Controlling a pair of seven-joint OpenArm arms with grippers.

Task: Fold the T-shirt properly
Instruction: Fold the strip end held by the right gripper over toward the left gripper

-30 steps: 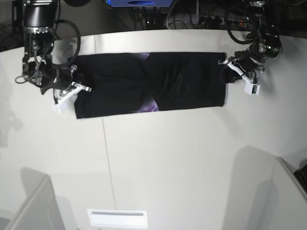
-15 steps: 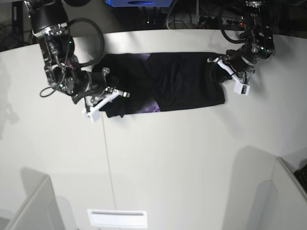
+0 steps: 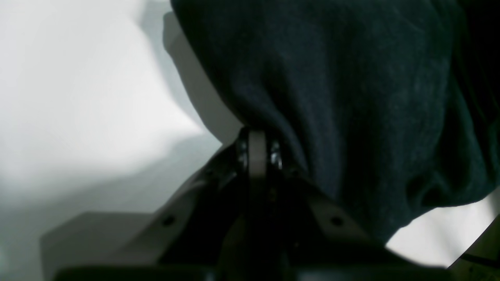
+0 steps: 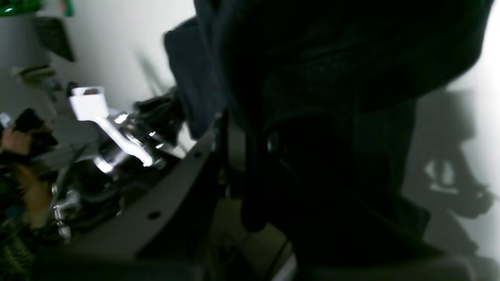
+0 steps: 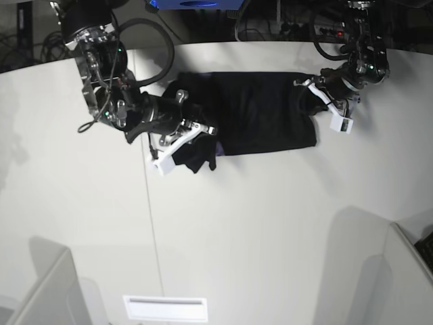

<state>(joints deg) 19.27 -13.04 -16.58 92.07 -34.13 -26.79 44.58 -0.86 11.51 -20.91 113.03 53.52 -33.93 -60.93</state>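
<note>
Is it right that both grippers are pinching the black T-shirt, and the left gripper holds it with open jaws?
Not quite. The left gripper is shut on the T-shirt, as the left wrist view shows: the jaws are pressed together where the cloth hangs. The right gripper does hold the other end.

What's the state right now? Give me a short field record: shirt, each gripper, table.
shirt: black T-shirt lying across the far part of the table, one end lifted and carried over the rest
right gripper: shut on the shirt's end, cloth hanging below it
left gripper: shut on the opposite end, held above the table surface
print: small purple patch showing at the fold edge
table: white
fold status: lengthwise fold in progress, not laid flat yet
</note>
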